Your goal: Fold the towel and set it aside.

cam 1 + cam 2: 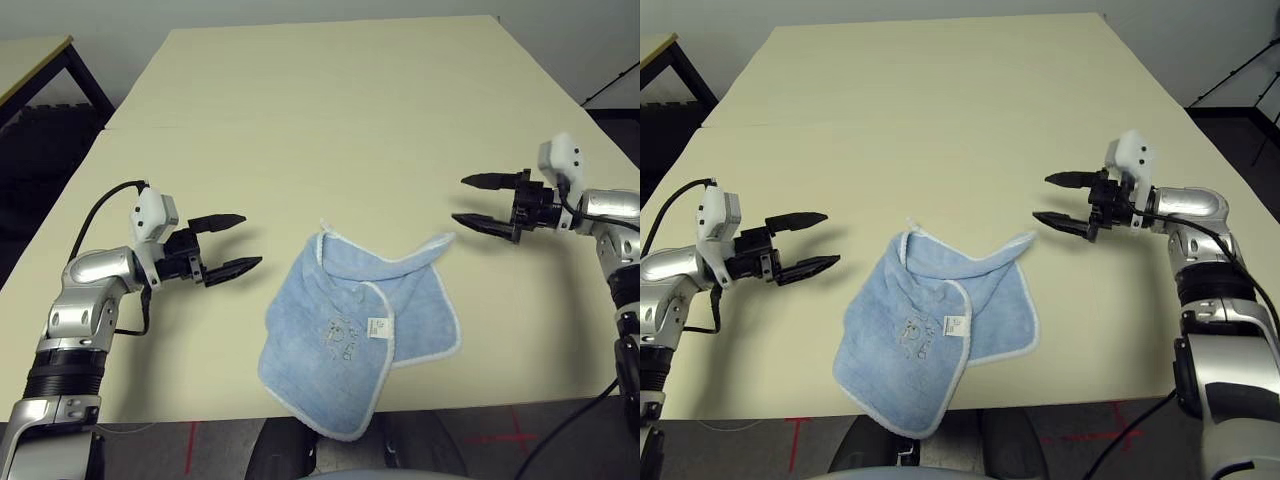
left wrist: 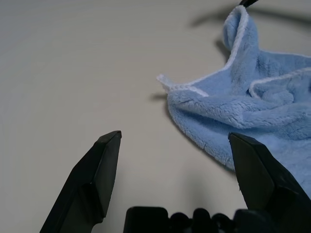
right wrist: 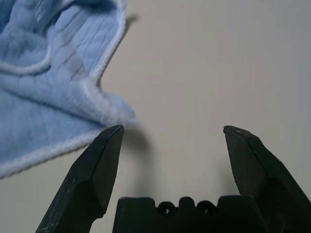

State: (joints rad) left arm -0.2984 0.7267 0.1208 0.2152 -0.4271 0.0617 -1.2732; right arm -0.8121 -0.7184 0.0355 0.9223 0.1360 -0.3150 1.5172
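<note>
Currently our left gripper [image 1: 230, 244] and right gripper [image 1: 478, 203] hover spread and empty either side of the rumpled blue towel [image 1: 350, 330], which overhangs the table's [image 1: 330, 110] near edge. We should probably pinch two matching corners and fold evenly.

Left gripper [image 1: 236, 243]: jaws spread wide, empty, pointing inward from the left. Right gripper [image 1: 478, 204]: jaws likewise apart, empty, pointing inward from the right, raised to about the same height. Both silver forearms angled inward.

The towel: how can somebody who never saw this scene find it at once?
On the cream table, at its near edge, the towel lies between the open left gripper and right gripper. It is light blue terry-cloth with white edging, loosely folded, with a small white tag.
</note>
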